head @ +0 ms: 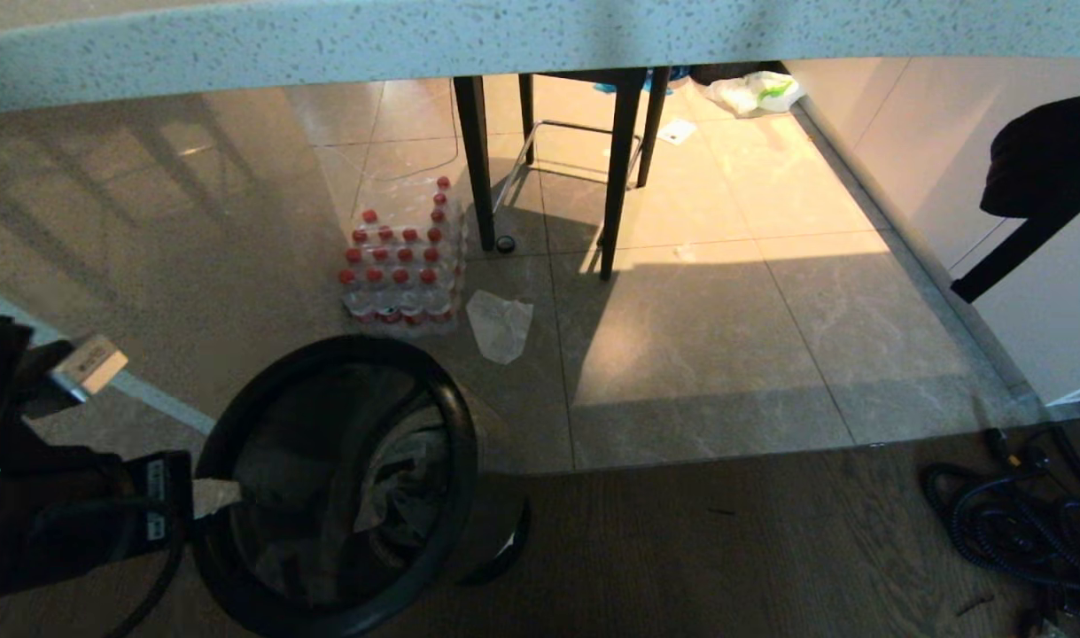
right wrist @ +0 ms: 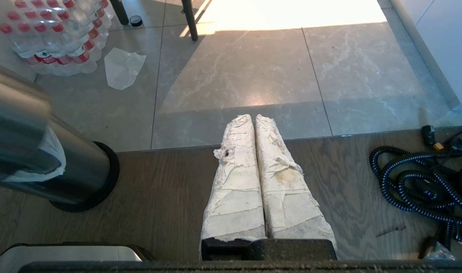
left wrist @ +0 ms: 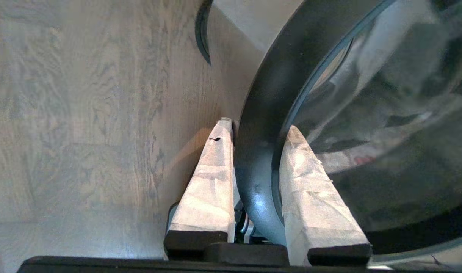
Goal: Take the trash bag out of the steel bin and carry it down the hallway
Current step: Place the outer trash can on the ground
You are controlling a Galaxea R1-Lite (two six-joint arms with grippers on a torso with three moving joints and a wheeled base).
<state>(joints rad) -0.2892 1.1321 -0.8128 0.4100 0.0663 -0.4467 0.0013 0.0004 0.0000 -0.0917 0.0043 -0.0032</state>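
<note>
Left gripper (left wrist: 255, 132) clamps the steel bin (head: 469, 443) rim, possibly missing the trash bag (head: 398, 496); lifting risks tipping the bin.

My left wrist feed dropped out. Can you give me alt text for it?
The left gripper straddles the steel bin's black rim, one taped finger outside, one inside, pinched on it. Crumpled plastic lines the bin's dark inside; wood-grain floor lies alongside.
</note>
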